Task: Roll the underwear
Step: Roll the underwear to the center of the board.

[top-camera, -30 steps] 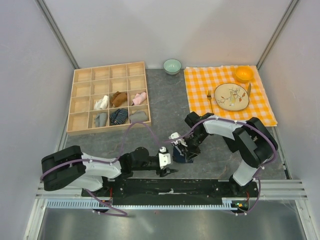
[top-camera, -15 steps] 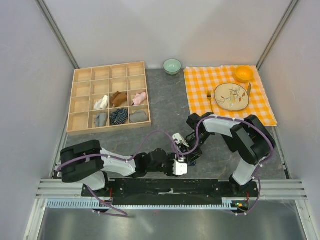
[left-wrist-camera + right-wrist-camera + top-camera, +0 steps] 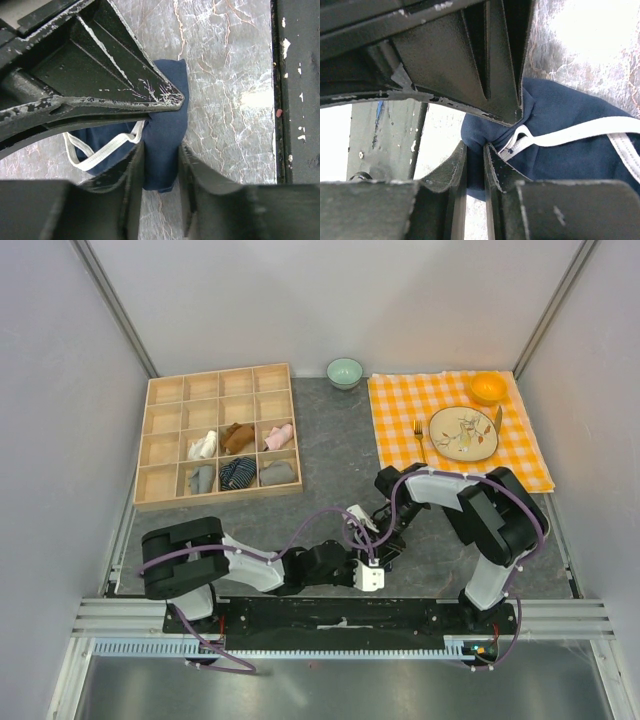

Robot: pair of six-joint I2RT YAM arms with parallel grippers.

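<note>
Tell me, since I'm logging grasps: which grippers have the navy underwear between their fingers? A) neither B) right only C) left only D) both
D: each wrist view shows the underwear pinched between the fingers, by the left gripper and the right gripper alike.

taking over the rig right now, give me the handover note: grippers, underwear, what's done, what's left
Left gripper: shut on the underwear, with a navy fold pinched between its fingers.
Right gripper: shut on another fold, meeting the left one at an angle.
Underwear: bunched compactly on the grey table, near the front edge between the two arms, with white trim looping loose.
Done: gathered into a narrow bundle; how far it is rolled cannot be told.
Left: probably finish and tighten the roll, tuck in the trim, then release.
</note>
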